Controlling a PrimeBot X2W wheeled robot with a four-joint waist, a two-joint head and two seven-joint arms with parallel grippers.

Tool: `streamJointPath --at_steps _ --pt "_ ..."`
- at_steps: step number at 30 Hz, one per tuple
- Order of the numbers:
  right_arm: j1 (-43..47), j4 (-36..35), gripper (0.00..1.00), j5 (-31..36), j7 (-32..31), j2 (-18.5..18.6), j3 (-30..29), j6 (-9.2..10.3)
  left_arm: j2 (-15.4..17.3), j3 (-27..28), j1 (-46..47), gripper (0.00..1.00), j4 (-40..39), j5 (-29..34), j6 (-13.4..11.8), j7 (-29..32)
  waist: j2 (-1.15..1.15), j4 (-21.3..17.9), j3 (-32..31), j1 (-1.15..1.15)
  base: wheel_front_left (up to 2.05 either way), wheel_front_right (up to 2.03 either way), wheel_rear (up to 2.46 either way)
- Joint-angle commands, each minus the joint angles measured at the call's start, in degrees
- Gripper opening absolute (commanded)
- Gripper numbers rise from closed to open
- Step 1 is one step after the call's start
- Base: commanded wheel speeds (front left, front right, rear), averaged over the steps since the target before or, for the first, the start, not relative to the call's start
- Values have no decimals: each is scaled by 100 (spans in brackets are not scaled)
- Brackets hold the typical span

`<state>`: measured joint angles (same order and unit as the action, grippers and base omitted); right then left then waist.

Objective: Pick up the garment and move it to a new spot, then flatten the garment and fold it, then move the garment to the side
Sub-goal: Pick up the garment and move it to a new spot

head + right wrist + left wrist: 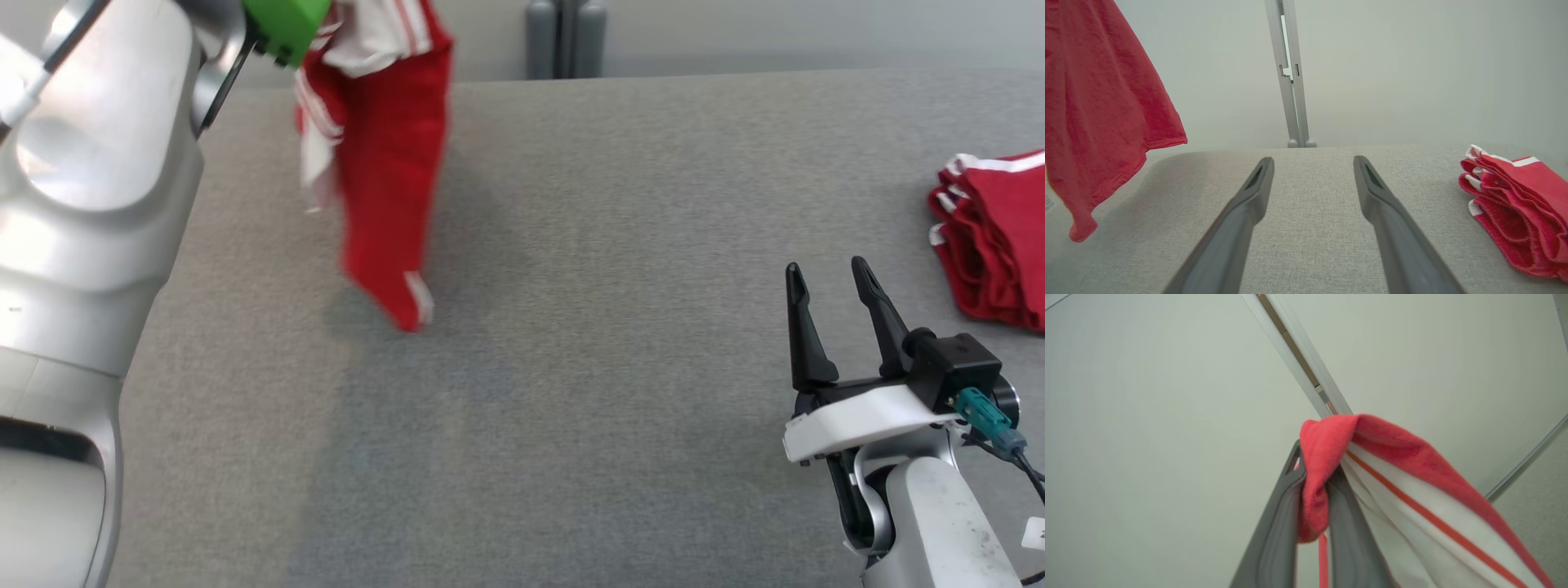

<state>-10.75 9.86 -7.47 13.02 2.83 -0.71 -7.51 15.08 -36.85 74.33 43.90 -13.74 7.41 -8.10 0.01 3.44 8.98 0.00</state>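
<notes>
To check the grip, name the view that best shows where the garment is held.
Left wrist view: the left gripper is shut on a red fold of the garment. Head view: the garment hangs over the table, held end cut off. Right wrist view: its dangling lower part.

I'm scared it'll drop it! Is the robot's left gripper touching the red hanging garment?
Touching. The left wrist view shows the left gripper shut on the garment, with red cloth pinched between its fingers.
</notes>
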Motion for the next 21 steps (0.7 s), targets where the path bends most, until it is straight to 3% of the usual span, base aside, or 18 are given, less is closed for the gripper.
streamJointPath --at_steps 1,6,10,21 --pt "105 7 100 -40 38 13 -26 4 -46 22 198 0 -142 -47 4 -2 -1 -448 -243 0 0 0 0" --pt "230 4 100 -110 56 12 -99 4 -332 78 275 0 -616 -193 -203 132 -1 -710 -143 0 0 0 0" --pt "212 18 100 -165 90 11 -121 4 -442 -114 -234 0 -743 -267 -217 428 -1 -820 15 0 0 0 0" --pt "39 168 100 -340 186 12 -45 4 50 -230 -2076 0 -414 -572 -479 547 -1 -856 368 0 0 0 0"
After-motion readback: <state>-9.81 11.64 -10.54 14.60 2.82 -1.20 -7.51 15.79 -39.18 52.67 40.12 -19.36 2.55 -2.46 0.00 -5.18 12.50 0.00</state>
